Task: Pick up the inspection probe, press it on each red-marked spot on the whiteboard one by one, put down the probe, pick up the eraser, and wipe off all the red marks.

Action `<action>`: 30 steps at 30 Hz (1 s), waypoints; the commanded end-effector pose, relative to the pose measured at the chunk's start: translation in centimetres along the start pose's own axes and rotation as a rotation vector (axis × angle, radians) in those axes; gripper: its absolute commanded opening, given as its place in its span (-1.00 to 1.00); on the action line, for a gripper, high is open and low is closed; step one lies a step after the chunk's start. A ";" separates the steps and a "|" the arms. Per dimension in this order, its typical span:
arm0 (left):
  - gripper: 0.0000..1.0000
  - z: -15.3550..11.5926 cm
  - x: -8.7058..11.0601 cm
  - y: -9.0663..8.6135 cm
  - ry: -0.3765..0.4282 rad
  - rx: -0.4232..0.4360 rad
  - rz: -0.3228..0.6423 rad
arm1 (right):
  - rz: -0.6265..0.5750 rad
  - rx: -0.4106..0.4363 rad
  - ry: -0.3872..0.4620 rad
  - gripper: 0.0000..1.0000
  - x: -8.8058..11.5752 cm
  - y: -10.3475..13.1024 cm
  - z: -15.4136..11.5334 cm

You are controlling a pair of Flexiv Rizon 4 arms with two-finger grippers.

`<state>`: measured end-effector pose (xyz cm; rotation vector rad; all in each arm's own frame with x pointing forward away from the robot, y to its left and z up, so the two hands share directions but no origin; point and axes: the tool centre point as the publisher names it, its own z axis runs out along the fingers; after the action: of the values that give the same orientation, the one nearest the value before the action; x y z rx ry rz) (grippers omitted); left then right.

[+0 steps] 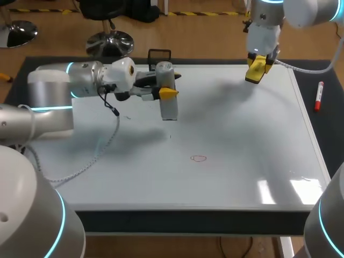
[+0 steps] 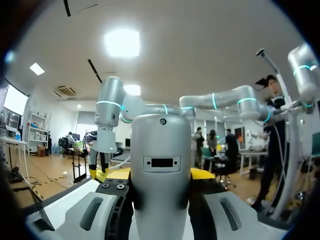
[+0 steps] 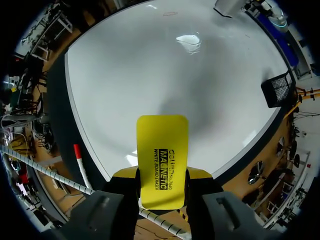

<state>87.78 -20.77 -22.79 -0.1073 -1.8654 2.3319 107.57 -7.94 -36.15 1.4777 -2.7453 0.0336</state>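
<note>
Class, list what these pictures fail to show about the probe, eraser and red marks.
- Head view: whether the inspection probe touches the whiteboard; its lower end is too small to judge.
- Left wrist view: the probe's own body hides its tip.
- Head view: the left arm may cover further marks; only one red mark shows.
- Right wrist view: the eraser has its far face turned away.

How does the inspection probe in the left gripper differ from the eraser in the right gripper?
The inspection probe is silver-grey; the eraser is bright yellow. The probe is a thick rounded body, the eraser a thin flat slab. The probe is held near the middle of the whiteboard's far edge, the eraser at its far right corner. Both are clamped between yellow-tipped fingers, by the left gripper and right gripper.
</note>
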 end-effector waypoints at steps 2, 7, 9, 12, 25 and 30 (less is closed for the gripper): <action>-1.00 0.0 -0.3 0.2 0.002 0.005 -0.001 | -0.002 0.001 0.004 -1.00 0.0 -0.1 -0.2; -1.00 0.0 -0.3 0.2 0.002 0.005 -0.001 | -0.002 0.001 0.004 -1.00 0.0 -0.1 -0.2; -1.00 0.0 -0.3 0.2 0.002 0.005 -0.001 | -0.002 0.001 0.004 -1.00 0.0 -0.1 -0.2; -1.00 0.0 -0.3 0.2 0.002 0.005 -0.001 | -0.002 0.001 0.004 -1.00 0.0 -0.1 -0.2; -1.00 0.1 -0.4 0.0 0.001 -0.010 0.003 | -0.002 0.001 0.004 -1.00 0.0 -0.1 -0.2; -1.00 0.9 0.1 0.1 0.019 -0.015 0.009 | -0.002 0.001 0.004 -1.00 0.0 -0.1 -0.2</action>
<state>87.67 -21.14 -22.90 -0.1344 -1.8746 2.3239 107.57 -7.94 -36.16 1.4777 -2.7454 0.0336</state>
